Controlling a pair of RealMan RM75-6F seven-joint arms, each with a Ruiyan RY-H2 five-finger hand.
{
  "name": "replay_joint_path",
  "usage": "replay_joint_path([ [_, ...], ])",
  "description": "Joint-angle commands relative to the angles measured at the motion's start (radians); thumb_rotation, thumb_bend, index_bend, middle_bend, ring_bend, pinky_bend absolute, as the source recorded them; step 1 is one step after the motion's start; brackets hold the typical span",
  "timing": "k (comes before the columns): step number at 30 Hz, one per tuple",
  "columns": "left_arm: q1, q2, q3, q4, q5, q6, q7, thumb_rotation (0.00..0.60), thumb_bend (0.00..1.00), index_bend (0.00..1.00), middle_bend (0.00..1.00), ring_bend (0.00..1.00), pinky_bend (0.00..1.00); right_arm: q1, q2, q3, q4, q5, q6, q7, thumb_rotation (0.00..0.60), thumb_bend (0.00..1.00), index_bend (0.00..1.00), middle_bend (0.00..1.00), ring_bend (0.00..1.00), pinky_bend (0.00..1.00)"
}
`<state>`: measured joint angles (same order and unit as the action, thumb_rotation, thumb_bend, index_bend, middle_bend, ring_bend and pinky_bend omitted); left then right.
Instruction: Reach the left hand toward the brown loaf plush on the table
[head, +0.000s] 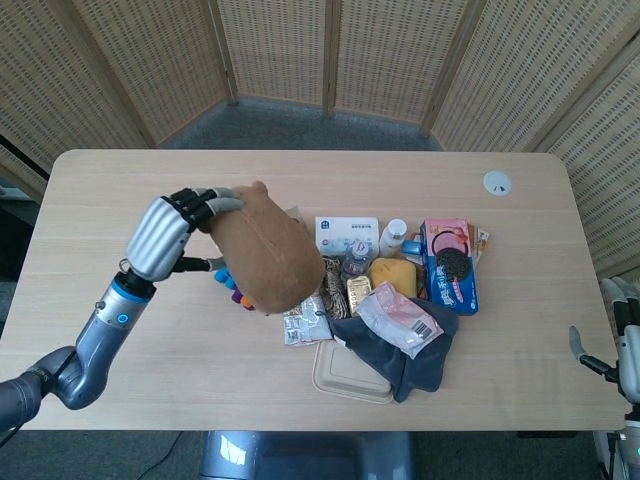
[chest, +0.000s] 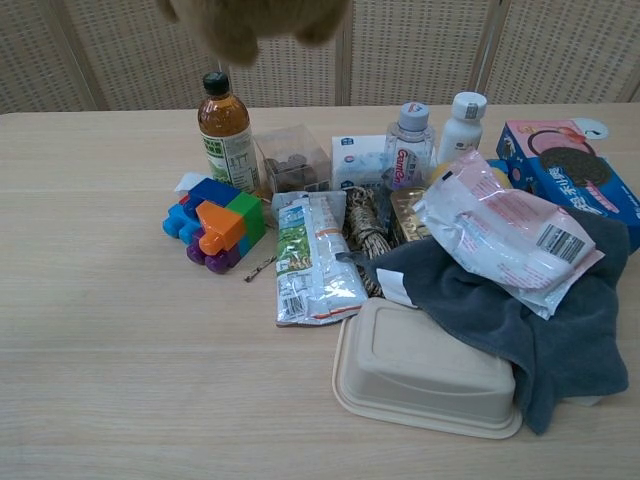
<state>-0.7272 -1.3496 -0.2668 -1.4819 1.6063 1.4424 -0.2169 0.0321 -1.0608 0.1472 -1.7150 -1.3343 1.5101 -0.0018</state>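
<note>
The brown loaf plush is held clear of the table, gripped at its ten o'clock end by the left hand, whose fingers are curled over its top. In the chest view only its underside is seen at the top edge, above the bottle and toy blocks. The right hand is at the right edge of the head view.

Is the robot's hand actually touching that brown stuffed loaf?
Touching. In the head view the left hand has its fingers wrapped over the top end of the brown loaf plush.
</note>
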Motion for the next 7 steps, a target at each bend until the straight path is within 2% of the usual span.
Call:
replay_joint_path([
  [1, 0.007, 0.006, -0.039, -0.031, -0.020, 0.032, 0.012, 0.600, 0.17, 0.42, 0.39, 0.57, 0.49, 0.002, -0.008, 0.000, 0.012, -0.001, -0.004, 0.010, 0.338, 0.41, 0.00, 0.00, 0.00, 0.00],
  [7, 0.000, 0.007, -0.055, -0.046, -0.019, 0.041, 0.029, 0.600, 0.17, 0.42, 0.38, 0.56, 0.48, 0.001, -0.015, 0.000, 0.028, 0.000, -0.007, 0.023, 0.336, 0.41, 0.00, 0.00, 0.00, 0.00],
])
